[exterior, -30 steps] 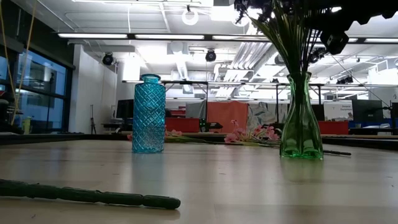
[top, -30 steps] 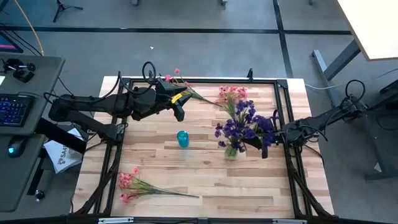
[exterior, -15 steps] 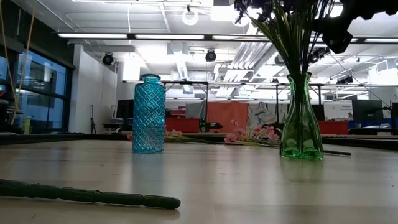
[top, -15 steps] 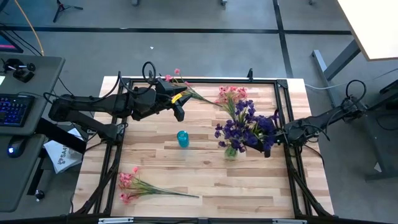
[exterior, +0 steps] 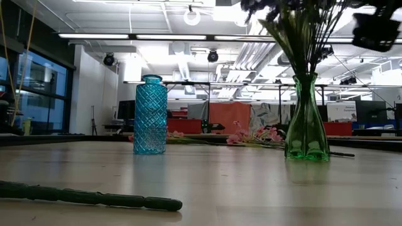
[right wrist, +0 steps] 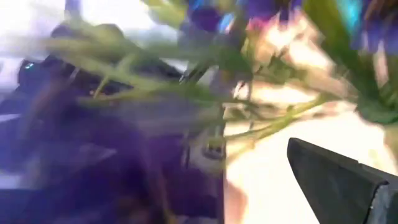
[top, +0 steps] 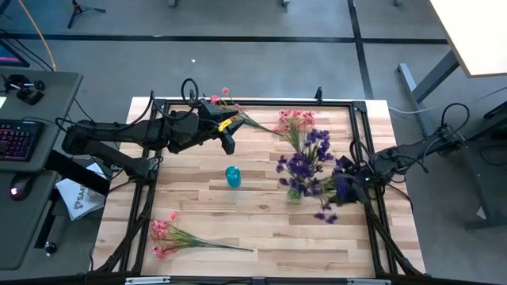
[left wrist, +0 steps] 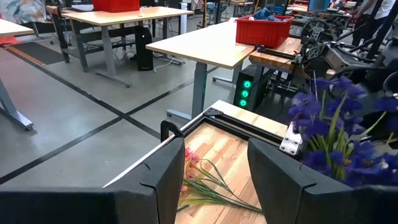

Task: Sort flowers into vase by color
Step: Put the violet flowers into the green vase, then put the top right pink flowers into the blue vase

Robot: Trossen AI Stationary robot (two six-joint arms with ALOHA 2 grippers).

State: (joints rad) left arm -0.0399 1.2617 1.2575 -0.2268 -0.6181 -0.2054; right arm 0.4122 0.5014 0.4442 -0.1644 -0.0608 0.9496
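1. Since a second ago the right end effector [top: 354,180] has drawn back from the purple flowers [top: 305,165] toward the surface's right edge, and its fingers have spread wide with nothing between them.
2. The purple bunch has loosened over that second: it now fans out from the green vase [top: 295,192], with a few blossoms hanging low on the side toward the right end effector.
3. The green vase [exterior: 306,119] stands upright on the surface [top: 261,218], its stems rising out of the neck; in the low view it has shifted slightly compared with the earlier frame.
4. The blue vase [top: 232,176] stands upright to the left of the green vase, well apart from it, with no flowers in it.
5. The left end effector [top: 227,136] has not moved; it hovers beyond the blue vase, far from the green vase, fingers [left wrist: 168,177] parted and gripping nothing.
6. One pink bunch [top: 295,120] lies flat on the surface behind the green vase, close to the purple blossoms.
7. Another pink sprig [top: 223,98] lies at the far edge, left of that bunch, near the left end effector.
8. A third pink bunch [top: 168,235] lies near the front edge, well to the left of the green vase.
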